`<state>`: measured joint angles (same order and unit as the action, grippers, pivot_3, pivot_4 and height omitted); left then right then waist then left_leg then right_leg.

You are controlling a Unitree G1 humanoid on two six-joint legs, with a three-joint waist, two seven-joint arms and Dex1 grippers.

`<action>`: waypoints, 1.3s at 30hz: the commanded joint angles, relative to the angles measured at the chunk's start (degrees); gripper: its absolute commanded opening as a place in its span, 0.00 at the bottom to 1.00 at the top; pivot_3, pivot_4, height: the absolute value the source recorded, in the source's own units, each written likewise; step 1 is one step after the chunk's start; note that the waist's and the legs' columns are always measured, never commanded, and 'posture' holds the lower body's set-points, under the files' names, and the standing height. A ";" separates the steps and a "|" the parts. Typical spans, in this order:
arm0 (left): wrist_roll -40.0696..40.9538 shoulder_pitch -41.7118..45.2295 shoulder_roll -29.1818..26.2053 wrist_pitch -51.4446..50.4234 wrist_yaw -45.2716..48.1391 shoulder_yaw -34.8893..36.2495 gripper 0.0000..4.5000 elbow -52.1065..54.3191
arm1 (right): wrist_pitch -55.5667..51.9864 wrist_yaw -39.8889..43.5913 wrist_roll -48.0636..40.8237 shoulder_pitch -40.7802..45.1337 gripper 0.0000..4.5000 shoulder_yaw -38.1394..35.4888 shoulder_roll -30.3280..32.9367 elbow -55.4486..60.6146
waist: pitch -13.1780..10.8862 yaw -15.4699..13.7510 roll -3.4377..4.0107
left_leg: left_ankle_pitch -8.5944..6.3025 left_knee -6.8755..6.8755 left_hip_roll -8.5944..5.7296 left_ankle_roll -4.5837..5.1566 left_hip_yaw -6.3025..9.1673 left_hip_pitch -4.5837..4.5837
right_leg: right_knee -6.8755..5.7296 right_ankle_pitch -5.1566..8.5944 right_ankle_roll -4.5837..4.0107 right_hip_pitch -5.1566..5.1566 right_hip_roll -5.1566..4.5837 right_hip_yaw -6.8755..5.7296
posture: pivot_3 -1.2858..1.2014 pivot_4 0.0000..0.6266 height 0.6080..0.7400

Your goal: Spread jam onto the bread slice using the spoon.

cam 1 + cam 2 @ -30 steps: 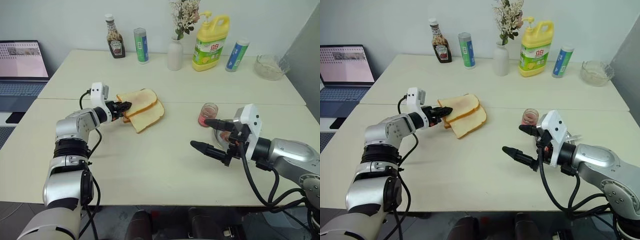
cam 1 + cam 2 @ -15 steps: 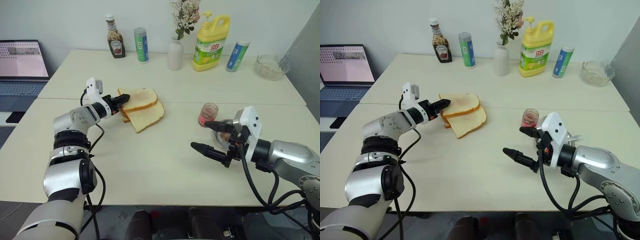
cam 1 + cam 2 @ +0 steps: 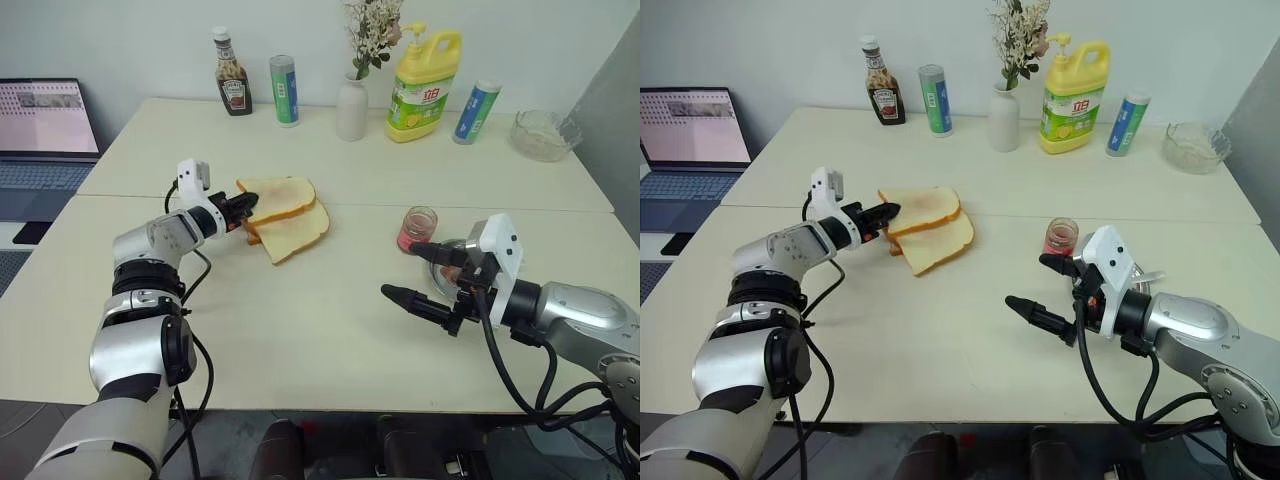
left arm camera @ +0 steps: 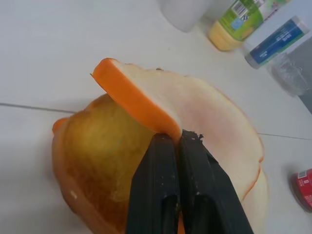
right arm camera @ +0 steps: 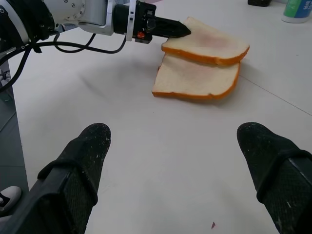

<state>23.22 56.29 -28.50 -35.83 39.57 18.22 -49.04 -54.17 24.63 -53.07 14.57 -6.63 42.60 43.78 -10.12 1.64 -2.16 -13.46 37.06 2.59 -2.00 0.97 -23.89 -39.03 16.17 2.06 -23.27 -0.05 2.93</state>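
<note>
Bread slice, head views: square pale white bread slice with thin golden crust (image 3: pixel 275 197), top of a small stack on the cream surface (image 3: pixel 300 330), left of centre; a second slice (image 3: pixel 298 232) lies under it, offset toward the robot.
Left tool, head views: left tool (image 3: pixel 247 208) at the top slice's near-left edge, black fingers pressed together on the crust.
Jam, head views: small clear glass jar of red-pink jam (image 3: pixel 416 229) on the right, just beside the round steel dish (image 3: pixel 441 262), which the right arm partly hides.
Right tool, head views: right tool (image 3: pixel 412 272) held above the surface, fingers spread wide, nothing between them.
Back row: dark brown ketchup bottle (image 3: pixel 230 86), white vase with flowers (image 3: pixel 351 108), yellow detergent jug (image 3: pixel 423 86), clear glass bowl (image 3: pixel 542 133).
Left wrist view: fingers (image 4: pixel 161 195) closed on the orange-gold crust edge of the top slice (image 4: pixel 204 117), that corner lifted off the crusty piece (image 4: pixel 97 161) beneath.
Right wrist view: fingertips (image 5: pixel 83 161) wide apart, empty; bread stack (image 5: pixel 202 63) beyond, left tool (image 5: pixel 170 28) at its edge.
</note>
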 commanded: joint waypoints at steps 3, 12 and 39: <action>4.71 -1.12 0.19 -2.54 2.03 1.70 0.01 10.37 | 0.85 -0.16 -0.77 -0.02 1.00 -1.04 0.18 1.78 | 0.00 0.00 0.00 | 0.00 0.00 0.01 0.00 0.06 0.00 | -0.02 0.00 0.00 0.01 0.00 -0.05 | 0.52 0.24 1.00; 16.81 -2.83 0.66 -16.15 -0.01 5.59 0.01 29.23 | 1.66 1.83 0.59 -1.65 1.00 -3.38 2.98 0.63 | 0.00 -0.01 0.01 | 0.02 0.01 0.01 -0.03 0.27 -0.02 | -0.03 0.00 -0.01 0.08 -0.01 -0.25 | 0.52 0.24 1.00; 28.43 -44.33 2.56 -33.73 -8.86 -3.01 0.01 64.06 | 1.30 9.26 -13.89 -10.54 1.00 -10.18 13.13 3.94 | 0.08 -0.14 0.14 | 0.22 0.02 0.01 -0.28 0.33 0.10 | -0.02 -0.04 -0.09 0.20 0.01 -0.25 | 0.52 0.24 1.00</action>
<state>52.01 12.33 -25.48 -70.57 30.51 15.68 13.26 -54.18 33.71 -66.40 3.35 -16.49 55.69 46.49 -10.03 1.51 -2.02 -13.24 37.08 2.59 -2.28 1.29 -23.80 -39.05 16.13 1.97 -23.07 -0.05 2.68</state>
